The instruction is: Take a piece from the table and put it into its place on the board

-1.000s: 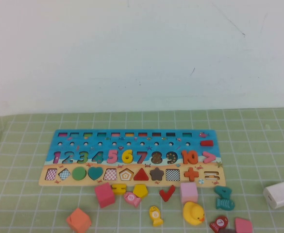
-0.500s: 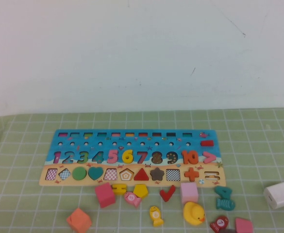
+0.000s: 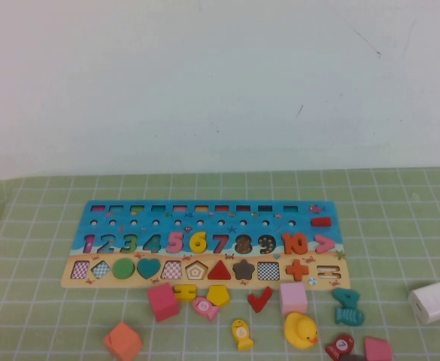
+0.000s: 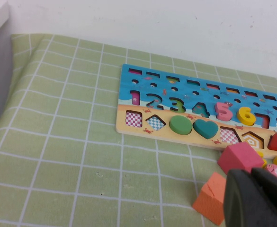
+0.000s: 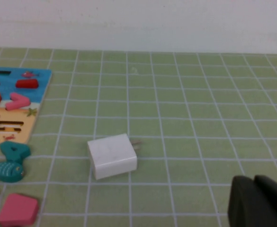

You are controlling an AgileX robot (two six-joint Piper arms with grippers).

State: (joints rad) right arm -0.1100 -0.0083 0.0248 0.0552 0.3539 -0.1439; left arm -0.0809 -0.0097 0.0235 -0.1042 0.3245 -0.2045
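The board [image 3: 204, 244] lies across the middle of the high view on the green checked cloth [image 3: 400, 226]. The yellow 6 [image 3: 197, 241] sits in its slot in the numeral row, centre frame. Loose blocks lie below it. The left gripper [image 4: 259, 198], lower right of its wrist view, has its jaws together and empty. The right gripper [image 5: 259, 201] is likewise closed on nothing.

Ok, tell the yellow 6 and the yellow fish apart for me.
The yellow 6 sits in the board; the yellow fish lies loose on the cloth. The 6 is a numeral, the fish an animal shape. Both are yellow. Left gripper hovers near the orange block, right gripper near the white charger, both shut.
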